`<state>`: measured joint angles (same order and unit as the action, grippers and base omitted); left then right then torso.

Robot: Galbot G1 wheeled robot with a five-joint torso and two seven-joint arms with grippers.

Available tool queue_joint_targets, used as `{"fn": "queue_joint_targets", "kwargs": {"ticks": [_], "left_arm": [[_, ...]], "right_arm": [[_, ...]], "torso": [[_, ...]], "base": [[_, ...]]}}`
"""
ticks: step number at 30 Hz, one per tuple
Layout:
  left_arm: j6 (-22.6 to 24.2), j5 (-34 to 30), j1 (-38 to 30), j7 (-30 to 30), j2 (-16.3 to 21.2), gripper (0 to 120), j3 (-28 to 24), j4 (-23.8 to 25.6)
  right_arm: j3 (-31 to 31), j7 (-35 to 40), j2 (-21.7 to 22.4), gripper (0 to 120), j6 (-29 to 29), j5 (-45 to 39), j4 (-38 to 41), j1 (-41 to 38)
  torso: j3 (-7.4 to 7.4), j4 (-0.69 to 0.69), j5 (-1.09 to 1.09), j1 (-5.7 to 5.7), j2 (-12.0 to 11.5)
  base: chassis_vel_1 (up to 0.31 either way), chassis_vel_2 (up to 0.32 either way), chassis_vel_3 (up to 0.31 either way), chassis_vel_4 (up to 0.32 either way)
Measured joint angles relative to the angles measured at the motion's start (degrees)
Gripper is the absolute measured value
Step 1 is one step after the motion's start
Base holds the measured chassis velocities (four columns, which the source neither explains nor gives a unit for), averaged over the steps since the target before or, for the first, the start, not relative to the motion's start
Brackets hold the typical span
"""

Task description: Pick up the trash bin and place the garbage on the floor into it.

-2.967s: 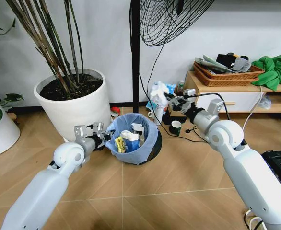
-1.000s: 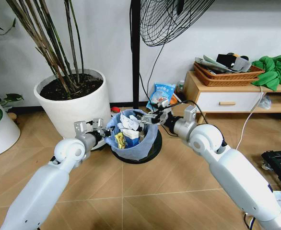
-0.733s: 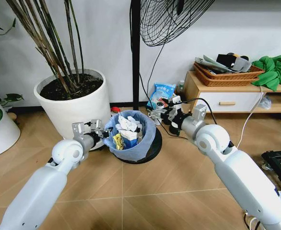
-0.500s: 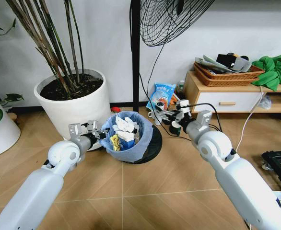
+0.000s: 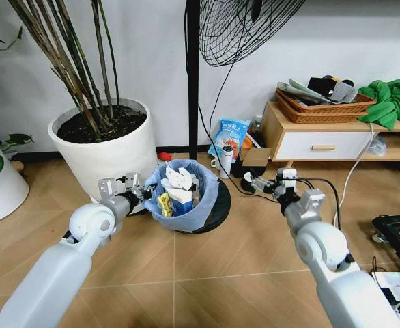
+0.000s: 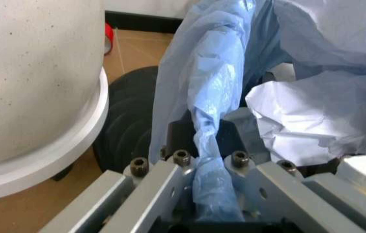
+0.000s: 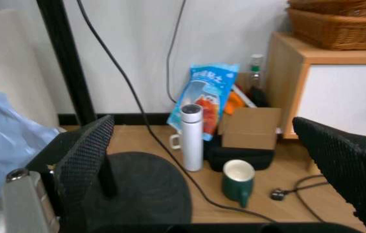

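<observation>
The trash bin [image 5: 186,205], a small dark round bin lined with a crinkly light blue bag, hangs tilted just above the floor [image 5: 207,253]. My left gripper [image 5: 140,193] is shut on its left rim. In the left wrist view the bag's rim [image 6: 204,126] is pinched between the fingers of that gripper [image 6: 206,167]. Garbage lies inside: crumpled white paper [image 5: 176,178] [image 6: 312,116], a yellow scrap [image 5: 164,203] and a blue-white carton [image 5: 184,199]. To the bin's right, my right gripper [image 5: 258,183] [image 7: 217,162] is open and holds nothing.
A big white plant pot [image 5: 104,147] stands close on the bin's left. A fan pole and its black round base [image 5: 219,205] are behind and under the bin. A white flask [image 7: 191,138], green mug [image 7: 238,180], blue packet [image 7: 207,94], cardboard box [image 7: 251,127] and cable sit by the wooden cabinet [image 5: 336,137].
My right gripper has pulled back from above the bin to the right and is now empty, and white paper has come to lie in the bin. The left gripper shifted the bin slightly left.
</observation>
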<state>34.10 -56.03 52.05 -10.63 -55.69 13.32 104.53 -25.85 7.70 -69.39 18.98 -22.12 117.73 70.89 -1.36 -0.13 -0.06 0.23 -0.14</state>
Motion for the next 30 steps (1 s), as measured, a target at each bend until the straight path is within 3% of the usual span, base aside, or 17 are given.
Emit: {"fn": "queue_joint_targets", "kwargs": {"ticks": [16,30], "left_arm": [[-0.2,-0.2,0.5,-0.8,0.2,0,0.0,1.5],[-0.3,-0.2,0.8,-0.9,0.5,0,0.0,2.2]], "right_arm": [[-0.5,-0.5,-2.6,100,-2.8,7.7,1.8,5.8],[-0.6,-0.7,-3.1,100,-3.0,9.1,2.8,7.5]], "torso": [[-0.01,0.0,0.01,0.0,0.0],[-0.01,0.01,0.02,0.0,0.0]], "base": [[0.012,0.007,-0.009,-0.009],[0.119,0.113,-0.12,-0.11]]}}
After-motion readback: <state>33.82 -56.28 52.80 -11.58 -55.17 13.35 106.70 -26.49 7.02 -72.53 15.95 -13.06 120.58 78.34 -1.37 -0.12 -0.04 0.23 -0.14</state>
